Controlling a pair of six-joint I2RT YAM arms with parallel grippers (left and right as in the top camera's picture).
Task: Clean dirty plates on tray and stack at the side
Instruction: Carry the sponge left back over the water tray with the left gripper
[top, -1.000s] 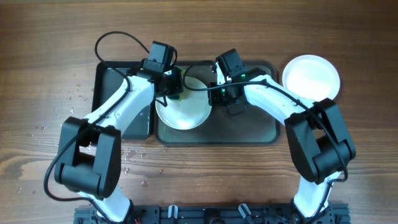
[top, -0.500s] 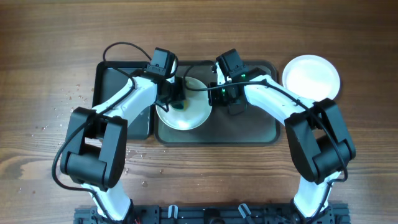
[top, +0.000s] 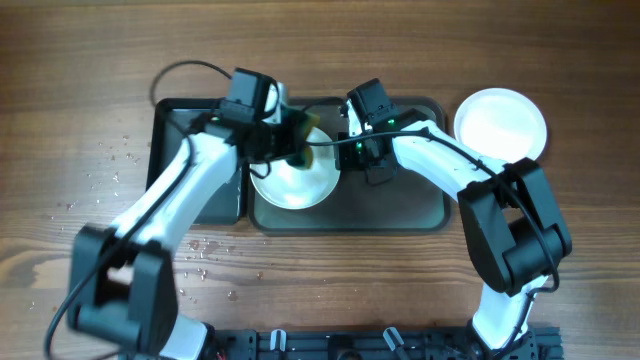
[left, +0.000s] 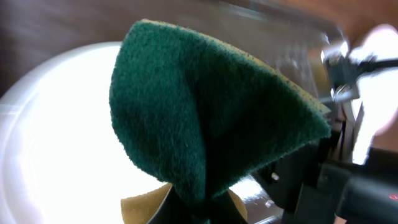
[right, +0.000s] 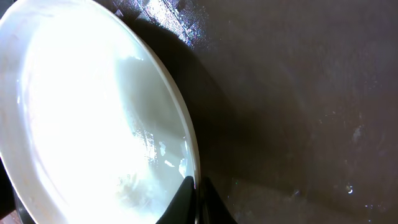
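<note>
Our left gripper (top: 292, 150) is clamped on a folded green sponge (left: 205, 118), held over the far part of a white plate (top: 293, 185). Our right gripper (right: 196, 190) pinches that plate's right rim, and the plate seems tipped up off the tray (top: 405, 205). We see bare tray floor right of the plate. A second plate (top: 501, 124) lies on the table (top: 60, 100), beside the tray's right edge and well apart from both grippers.
</note>
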